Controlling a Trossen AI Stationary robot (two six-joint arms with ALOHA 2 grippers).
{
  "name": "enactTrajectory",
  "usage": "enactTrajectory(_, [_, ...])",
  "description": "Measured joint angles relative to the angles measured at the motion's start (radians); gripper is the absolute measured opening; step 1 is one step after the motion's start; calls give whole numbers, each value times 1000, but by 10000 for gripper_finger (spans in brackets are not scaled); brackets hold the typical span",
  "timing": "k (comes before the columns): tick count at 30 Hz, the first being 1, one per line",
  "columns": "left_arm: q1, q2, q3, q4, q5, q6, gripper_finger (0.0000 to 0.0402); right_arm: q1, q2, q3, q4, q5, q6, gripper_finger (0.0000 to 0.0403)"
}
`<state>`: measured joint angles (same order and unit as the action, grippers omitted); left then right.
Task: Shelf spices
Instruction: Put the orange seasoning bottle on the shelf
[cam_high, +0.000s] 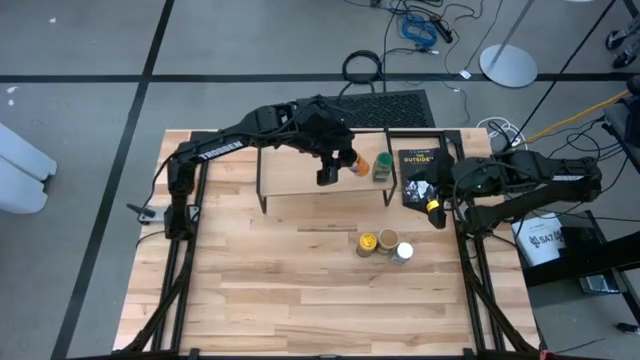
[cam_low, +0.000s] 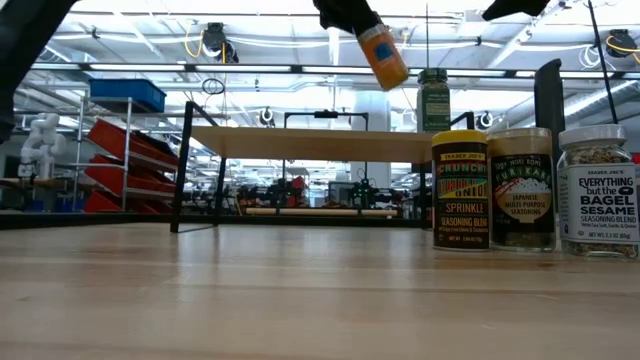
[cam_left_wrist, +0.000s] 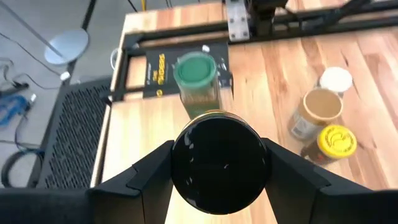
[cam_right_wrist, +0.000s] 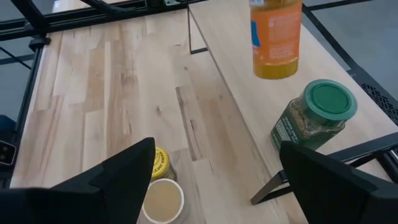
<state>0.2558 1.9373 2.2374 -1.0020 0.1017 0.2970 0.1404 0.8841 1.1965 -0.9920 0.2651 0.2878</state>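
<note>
My left gripper (cam_high: 330, 170) hangs over the shelf (cam_high: 295, 178) and is shut on an orange spice jar (cam_low: 384, 56) with a dark lid (cam_left_wrist: 219, 163). A green-lidded jar (cam_high: 383, 168) stands upright on the shelf's right end. Three more jars stand together on the table: a yellow-lidded one (cam_low: 459, 190), a tan-lidded one (cam_left_wrist: 322, 106) and a white-lidded one (cam_left_wrist: 336, 79). My right gripper (cam_right_wrist: 217, 180) is open above the table near the shelf's right end, with nothing between its fingers. My left gripper pinches the orange jar between its two fingers at the lid end (cam_left_wrist: 219, 163), one finger (cam_left_wrist: 155, 171) on each side. The fingers slant down from the table's left, along the jar. The jar hangs tilted, bottom down, clear of the shelf board (cam_right_wrist: 236, 68).
A black book with yellow lettering (cam_high: 418, 175) lies right of the shelf, partly under my right arm. Black frame rails (cam_high: 470, 260) run along the table's sides. Bare tabletop (cam_high: 270, 290) spreads in front of the shelf.
</note>
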Motion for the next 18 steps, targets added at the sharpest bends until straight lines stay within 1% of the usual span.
enactTrajectory(9, [26, 57, 2, -12, 26, 2, 216, 0, 0, 0, 1, 0, -1, 334])
enactTrajectory(18, [41, 75, 1, 5, 41, 7, 216, 0, 1, 0, 3, 0, -15, 334])
